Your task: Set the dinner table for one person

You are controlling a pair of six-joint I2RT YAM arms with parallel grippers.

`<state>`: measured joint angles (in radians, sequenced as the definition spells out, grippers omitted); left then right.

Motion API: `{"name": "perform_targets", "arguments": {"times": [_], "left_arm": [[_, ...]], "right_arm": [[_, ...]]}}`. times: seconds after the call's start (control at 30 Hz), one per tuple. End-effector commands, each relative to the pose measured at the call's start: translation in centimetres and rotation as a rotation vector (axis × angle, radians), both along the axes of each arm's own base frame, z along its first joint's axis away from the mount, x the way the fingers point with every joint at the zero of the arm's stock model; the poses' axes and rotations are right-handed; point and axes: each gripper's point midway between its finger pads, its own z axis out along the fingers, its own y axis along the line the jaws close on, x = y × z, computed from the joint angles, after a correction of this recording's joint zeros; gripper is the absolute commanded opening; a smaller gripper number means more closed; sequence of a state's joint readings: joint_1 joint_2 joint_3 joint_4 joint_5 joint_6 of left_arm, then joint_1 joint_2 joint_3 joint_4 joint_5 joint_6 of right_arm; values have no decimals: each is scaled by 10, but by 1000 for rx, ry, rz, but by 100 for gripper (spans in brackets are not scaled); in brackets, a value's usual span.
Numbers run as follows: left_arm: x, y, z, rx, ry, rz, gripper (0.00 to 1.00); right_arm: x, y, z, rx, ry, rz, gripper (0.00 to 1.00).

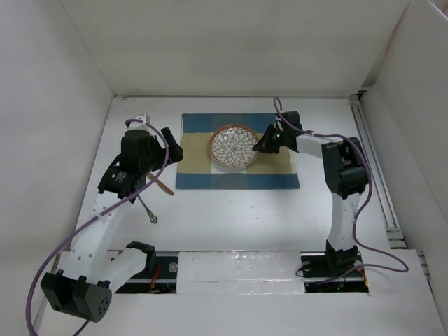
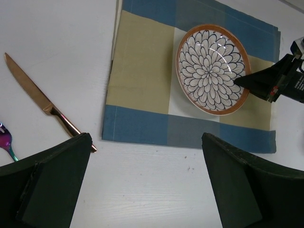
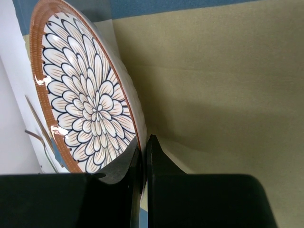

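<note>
Two tools above white worktop lying under checked placemat: right tool pinched narrow on plate rim at placemat middle, left tool wide, empty, at placemat left edge, near knife.

Knife and utensil left of placemat, plate on it, open dinner table nearer

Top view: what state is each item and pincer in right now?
Plate, on the placemat, rim clamped in right pincer.
Placemat, spread flat on the table.
Knife, lying loose on the table, left of the placemat.
Other utensil, lying loose beside the knife.
Left pincer, open, empty.
Right pincer, shut on the plate's rim.
</note>
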<state>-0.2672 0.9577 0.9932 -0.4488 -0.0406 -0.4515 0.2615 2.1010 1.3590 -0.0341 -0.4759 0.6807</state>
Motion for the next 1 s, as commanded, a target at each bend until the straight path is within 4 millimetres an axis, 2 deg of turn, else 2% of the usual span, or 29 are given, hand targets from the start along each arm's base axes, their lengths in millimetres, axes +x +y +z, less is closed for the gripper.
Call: {"name": "perform_targets", "arguments": {"times": [0.0, 0.17, 0.27, 0.4, 0.43, 0.57, 0.63, 0.7, 0.73, 0.8, 0.83, 0.93, 0.97], "left_arm": [[1, -2, 9, -5, -41, -18, 100], [1, -2, 9, -5, -41, -18, 100], [1, -4, 9, -9, -40, -26, 100], [1, -4, 9, -9, -40, -26, 100], [1, -4, 9, -9, -40, -26, 100], [1, -4, 9, -9, -40, -26, 100], [1, -4, 9, -9, -40, -26, 100], [1, -4, 9, -9, -40, -26, 100], [1, -4, 9, -9, -40, -26, 100], [1, -4, 9, -9, -40, -26, 100], [1, -4, 9, -9, -40, -26, 100], [1, -4, 9, -9, -40, -26, 100], [1, -4, 9, -9, -40, -26, 100]], "right_arm": [[21, 8, 74, 120, -212, 51, 0], [20, 9, 74, 125, -210, 58, 0], [23, 5, 64, 121, -198, 48, 0], [26, 5, 68, 123, -206, 48, 2], [26, 5, 68, 123, -206, 48, 12], [21, 4, 74, 125, -214, 49, 43], [21, 1, 80, 114, -230, 31, 50], [21, -1, 91, 108, -253, 17, 64], [21, -6, 91, 107, -252, 7, 65], [18, -7, 99, 110, -266, 8, 83], [18, -13, 93, 105, -252, -5, 83], [13, -27, 105, 111, -269, -23, 87], [12, -36, 107, 103, -264, -44, 100]]}}
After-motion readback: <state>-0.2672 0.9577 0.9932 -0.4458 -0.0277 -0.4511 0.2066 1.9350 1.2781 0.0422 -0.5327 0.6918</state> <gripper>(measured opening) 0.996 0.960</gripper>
